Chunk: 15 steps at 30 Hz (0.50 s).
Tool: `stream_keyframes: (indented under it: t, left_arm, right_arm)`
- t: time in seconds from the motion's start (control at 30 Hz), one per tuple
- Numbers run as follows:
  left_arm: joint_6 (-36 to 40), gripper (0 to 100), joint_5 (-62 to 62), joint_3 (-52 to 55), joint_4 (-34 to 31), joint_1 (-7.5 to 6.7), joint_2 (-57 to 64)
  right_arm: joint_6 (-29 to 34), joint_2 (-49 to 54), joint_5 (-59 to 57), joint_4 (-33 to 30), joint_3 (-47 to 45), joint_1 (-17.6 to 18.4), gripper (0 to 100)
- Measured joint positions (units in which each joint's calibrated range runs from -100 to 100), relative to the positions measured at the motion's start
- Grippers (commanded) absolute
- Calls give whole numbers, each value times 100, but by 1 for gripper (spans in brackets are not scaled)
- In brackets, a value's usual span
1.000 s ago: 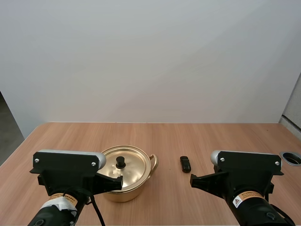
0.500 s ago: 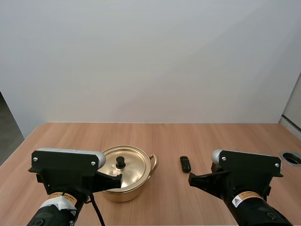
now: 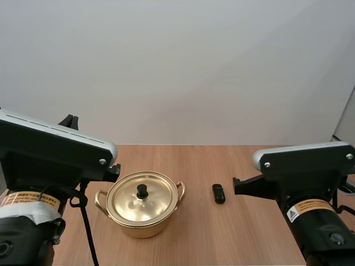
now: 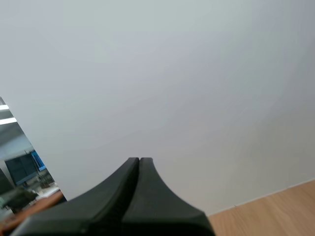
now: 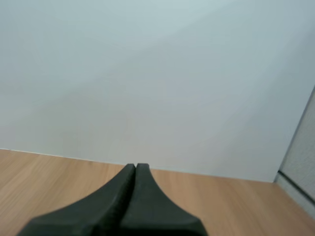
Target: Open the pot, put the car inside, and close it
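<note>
Wood-grain counter (image 3: 244, 160), plain white wall behind. At far left, left end effector (image 4: 139, 160): fingers (image 4: 123, 189) pressed together into one dark wedge, holding nothing, aimed at the wall above the counter's far edge. Gold pot (image 3: 138, 228) sits left of centre, lid (image 3: 127, 202) on, black knob (image 3: 142, 191) upright in its middle. Small dark car (image 3: 219, 193) lies on the counter near the pot's right side, not touching it. At right, right end effector (image 5: 136, 166): likewise closed up into one wedge, empty, aimed across the counter at the wall.

Judgement: step in hand is lid removal, not yet begun. To do it well: part the fingers first, descend vertically over the knob, centre it between them, pinch low, lift straight so the lid clears without dragging the pot.
</note>
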<state>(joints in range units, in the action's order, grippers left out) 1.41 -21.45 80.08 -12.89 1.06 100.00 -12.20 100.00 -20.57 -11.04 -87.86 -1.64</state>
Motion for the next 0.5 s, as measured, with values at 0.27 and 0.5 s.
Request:
stream_keyframes:
  t: [0.27, 0.5]
  left_arm:
    - [-28, 0, -1963, -808, 1203, 22, -678]
    - [-1064, 0, -3812, -1715, 2402, 86, -1956]
  right_arm:
    - [206, -472, -1750, -1085, 1321, 0, 0]
    - [-743, -939, -3387, -643, 1503, -39, 0]
